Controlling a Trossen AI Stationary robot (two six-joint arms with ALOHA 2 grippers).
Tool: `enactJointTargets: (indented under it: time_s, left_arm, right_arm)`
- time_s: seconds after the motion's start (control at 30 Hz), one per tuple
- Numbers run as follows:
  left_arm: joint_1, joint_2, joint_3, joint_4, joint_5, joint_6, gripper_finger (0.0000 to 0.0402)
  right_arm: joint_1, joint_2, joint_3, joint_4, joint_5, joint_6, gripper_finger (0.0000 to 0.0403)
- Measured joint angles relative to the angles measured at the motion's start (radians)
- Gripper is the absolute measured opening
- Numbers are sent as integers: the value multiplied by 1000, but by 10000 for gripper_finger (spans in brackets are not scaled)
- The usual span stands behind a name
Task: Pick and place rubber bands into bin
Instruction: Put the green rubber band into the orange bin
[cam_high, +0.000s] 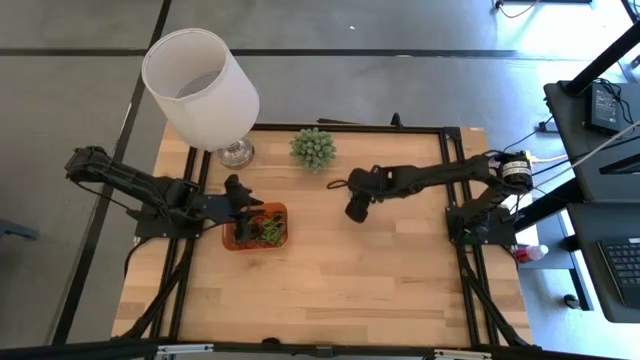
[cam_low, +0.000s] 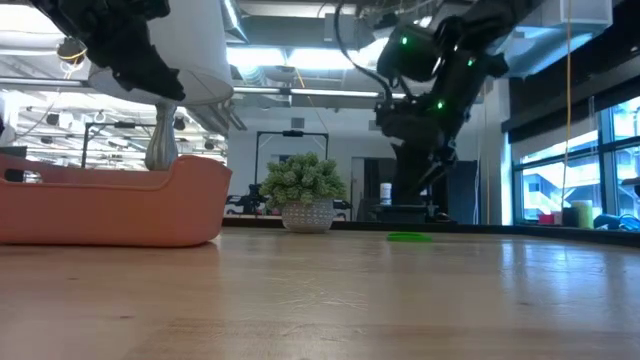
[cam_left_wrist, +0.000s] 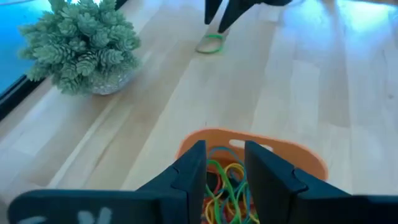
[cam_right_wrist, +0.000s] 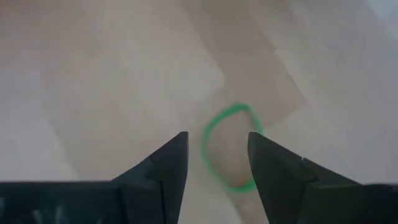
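Note:
One green rubber band (cam_right_wrist: 229, 148) lies flat on the wooden table, also seen as the green band (cam_left_wrist: 211, 43) and the band (cam_low: 408, 236). My right gripper (cam_right_wrist: 217, 140) hangs open just above it, fingers pointing down, one to either side of the band's left half; in the high view the right gripper (cam_high: 357, 208) hides it. The orange bin (cam_high: 283, 210) sits left of centre with several coloured rubber bands (cam_left_wrist: 227, 183) heaped inside. My left gripper (cam_left_wrist: 224, 149) is only slightly open over the bin's near-left rim, with nothing between its fingers.
A lamp with a large white shade (cam_high: 200, 85) stands at the far left, its glass foot (cam_high: 236, 153) close behind the bin. A spiky green plant (cam_high: 313, 148) sits at the far middle. Black rails (cam_high: 450, 128) frame the table. Bare wood spreads toward the near edge.

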Motion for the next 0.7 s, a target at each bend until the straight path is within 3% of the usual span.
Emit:
enactJointTargets:
  time_s: [0.13, 0.37, 0.7]
  left_arm:
    - [0, 0, 0, 0, -3, 3, 106]
    - [0, 0, 0, -1, 1, 2, 103]
    - [0, 0, 0, -1, 6, -16, 102]
  right_arm:
    - [-40, 28, -19, 1, -7, -58, 169]
    - [-98, 74, -26, 29, 87, -81, 169]
    - [-148, 180, -19, 30, 11, -81, 155]
